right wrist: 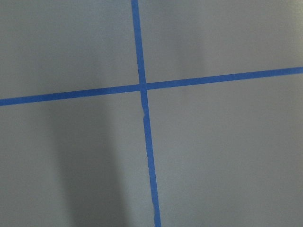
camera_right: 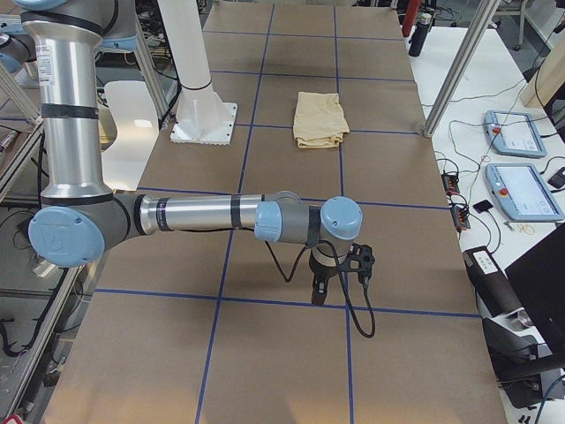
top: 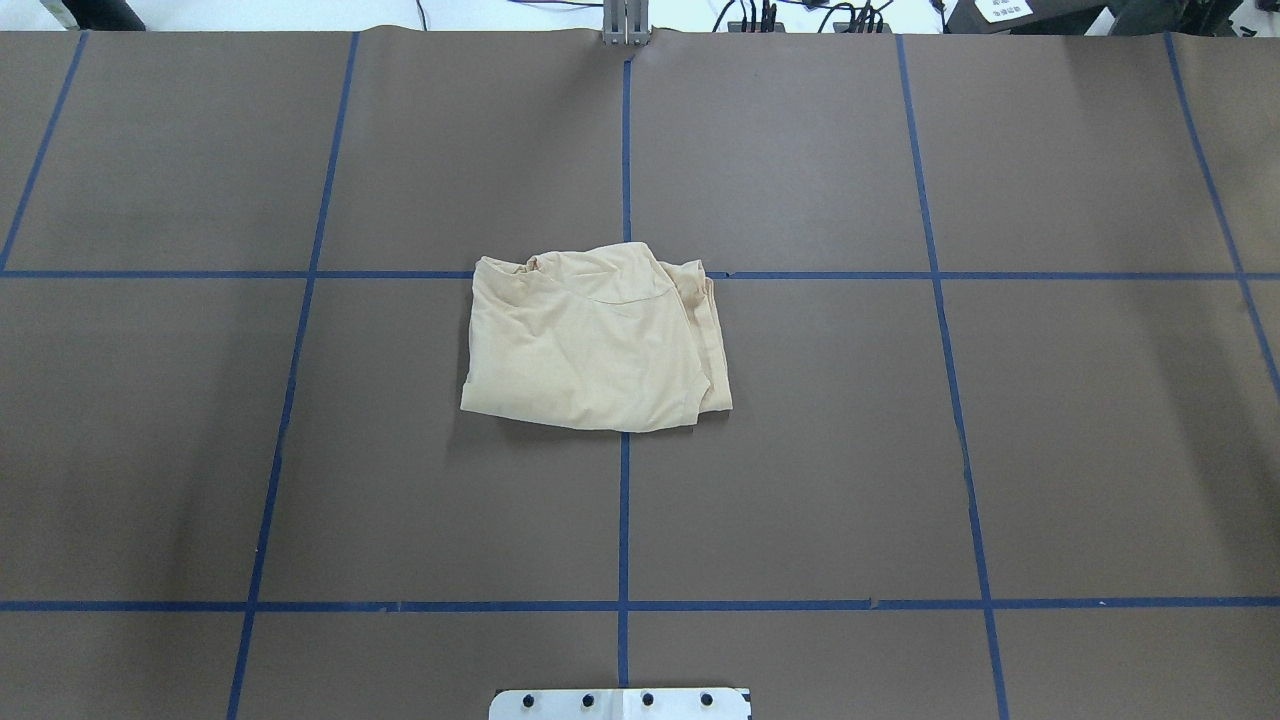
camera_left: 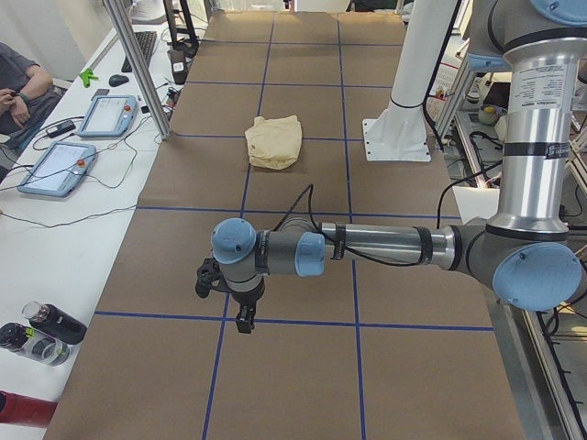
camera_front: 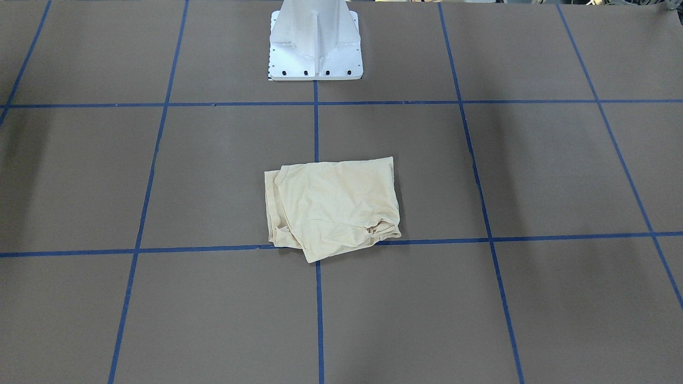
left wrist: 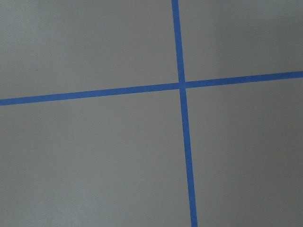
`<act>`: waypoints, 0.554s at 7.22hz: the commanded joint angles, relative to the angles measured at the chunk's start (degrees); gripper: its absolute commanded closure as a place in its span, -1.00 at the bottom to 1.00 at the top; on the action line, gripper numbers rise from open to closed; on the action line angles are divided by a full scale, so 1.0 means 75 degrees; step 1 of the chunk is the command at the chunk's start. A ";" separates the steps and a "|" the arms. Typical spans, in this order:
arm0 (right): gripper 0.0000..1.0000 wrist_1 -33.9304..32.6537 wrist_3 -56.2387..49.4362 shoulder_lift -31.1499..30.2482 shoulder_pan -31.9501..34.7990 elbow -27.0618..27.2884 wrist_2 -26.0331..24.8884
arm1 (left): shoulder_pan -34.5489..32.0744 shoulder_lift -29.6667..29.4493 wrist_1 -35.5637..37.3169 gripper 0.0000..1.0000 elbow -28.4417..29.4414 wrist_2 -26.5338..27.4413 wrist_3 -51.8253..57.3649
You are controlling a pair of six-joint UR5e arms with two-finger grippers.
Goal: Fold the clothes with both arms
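The clothes are one pale cream-yellow shirt [camera_front: 331, 205], folded into a compact, slightly rumpled rectangle at the middle of the brown table [top: 590, 345]. No print shows on it. In the side views the shirt [camera_left: 273, 142] [camera_right: 320, 119] lies far from both arms. My left gripper [camera_left: 243, 323] hangs point-down over a blue tape line near the table's left end; I cannot tell whether it is open or shut. Over the right end my right gripper [camera_right: 318, 291] hangs the same way, state unclear. Both wrist views show only bare table with crossing tape lines.
The white pedestal base [camera_front: 316, 48] stands behind the shirt on the robot's side. Aluminium posts [camera_left: 138, 69] [camera_right: 459, 62] rise at the table's far edge. Teach pendants [camera_left: 57, 167] [camera_right: 523, 190] and bottles [camera_left: 41, 325] lie on a white bench, where a person [camera_left: 14, 87] sits.
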 commanded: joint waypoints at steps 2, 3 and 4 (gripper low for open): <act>-1.00 0.0004 0.0184 -0.0003 0.0000 0.0020 -0.0036 | 0.0000 0.0003 -0.0007 -1.00 -0.0005 0.0003 -0.0018; -1.00 0.0004 0.0172 -0.0003 0.0000 0.0020 -0.0036 | 0.0000 -0.0008 -0.0007 -1.00 -0.0005 0.0003 -0.0018; -1.00 0.0004 0.0172 -0.0003 0.0000 0.0020 -0.0036 | 0.0000 0.0003 -0.0007 -1.00 0.0007 -0.0009 -0.0018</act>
